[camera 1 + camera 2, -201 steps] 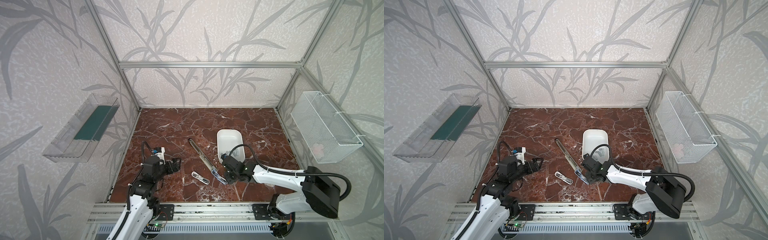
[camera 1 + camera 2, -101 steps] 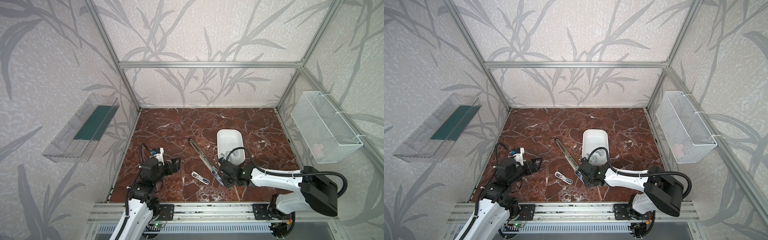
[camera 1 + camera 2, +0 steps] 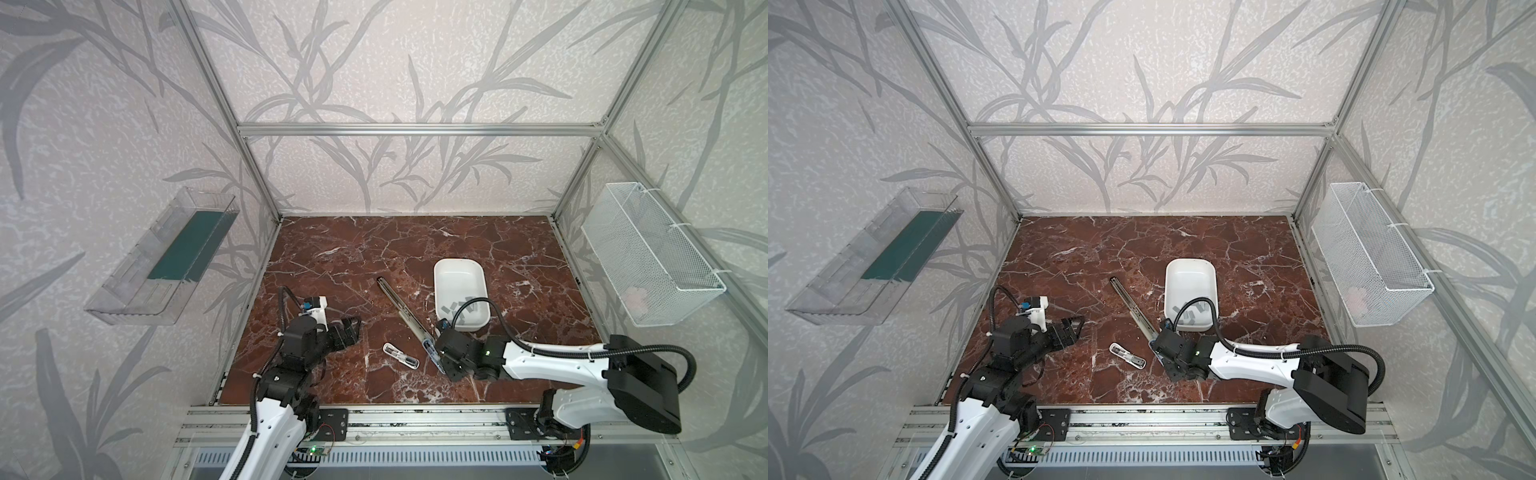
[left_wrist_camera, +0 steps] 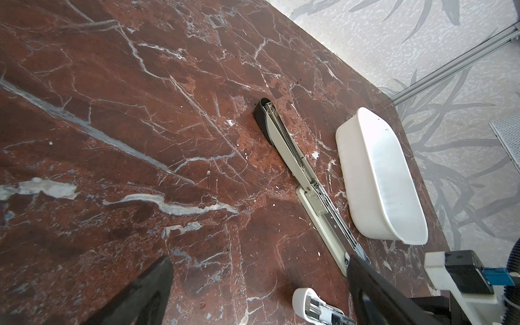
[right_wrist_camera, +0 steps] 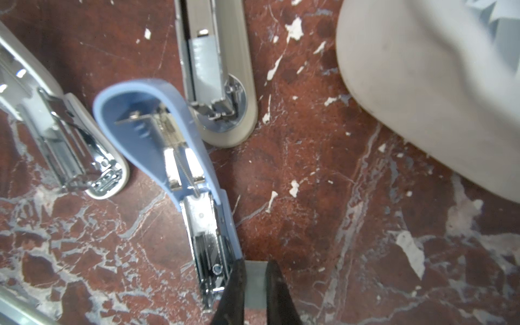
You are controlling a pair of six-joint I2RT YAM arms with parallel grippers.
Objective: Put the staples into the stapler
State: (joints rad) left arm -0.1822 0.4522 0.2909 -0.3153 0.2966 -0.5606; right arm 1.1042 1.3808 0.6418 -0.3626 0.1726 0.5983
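My right gripper (image 5: 255, 270) is shut on a flat grey strip of staples (image 5: 254, 284). It sits right beside the open metal magazine (image 5: 209, 247) of a small blue stapler (image 5: 157, 132) that lies opened flat on the marble. In both top views this gripper (image 3: 442, 363) (image 3: 1165, 360) is low over the blue stapler (image 3: 432, 356), near the front middle. More staples (image 3: 467, 306) lie loose in a white tray (image 3: 440, 274). Left of them, my left gripper (image 3: 349, 329) (image 4: 259, 260) hangs open and holds nothing.
A long beige stapler (image 3: 405, 311) (image 4: 292, 157) lies opened flat between the tray and the arms. A small white stapler (image 3: 401, 356) (image 4: 309, 306) lies open in front of it. A wire basket (image 3: 648, 257) hangs on the right wall, a clear bin (image 3: 166, 262) on the left.
My right gripper has slid a little to the left and toward the front edge, along the blue stapler, still holding the strip. The left arm has barely moved.
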